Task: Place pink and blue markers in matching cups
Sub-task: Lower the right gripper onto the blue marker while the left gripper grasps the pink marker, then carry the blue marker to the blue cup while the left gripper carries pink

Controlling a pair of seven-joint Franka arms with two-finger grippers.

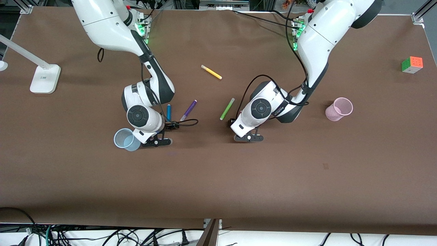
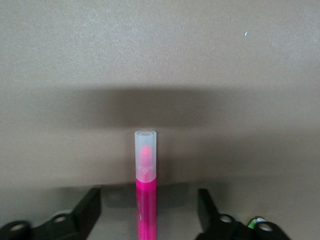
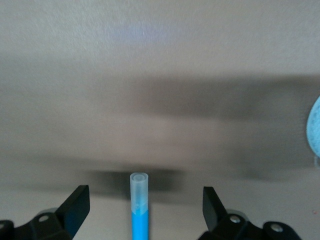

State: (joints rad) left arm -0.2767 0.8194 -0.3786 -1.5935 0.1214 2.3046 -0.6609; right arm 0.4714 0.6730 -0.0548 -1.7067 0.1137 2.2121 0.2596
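Note:
The blue marker [image 1: 168,111] lies on the table, partly under my right arm. In the right wrist view the blue marker [image 3: 139,212] lies midway between my right gripper's open fingers [image 3: 76,205], touching neither. My right gripper [image 1: 157,141] is low, beside the light blue cup [image 1: 125,139], which stands upright. The cup's edge also shows in the right wrist view [image 3: 315,131]. The pink marker [image 2: 145,200] lies between my left gripper's open fingers [image 2: 89,212], apart from both; the arm hides it in the front view. My left gripper [image 1: 248,137] is low over the table. The pink cup [image 1: 338,109] stands upright toward the left arm's end.
A purple marker [image 1: 188,110] lies beside the blue one. A lime-green marker [image 1: 227,108] lies beside my left arm's wrist. A yellow marker [image 1: 211,72] lies farther from the front camera. A colour cube [image 1: 412,64] and a white lamp base [image 1: 44,78] sit at the table's ends.

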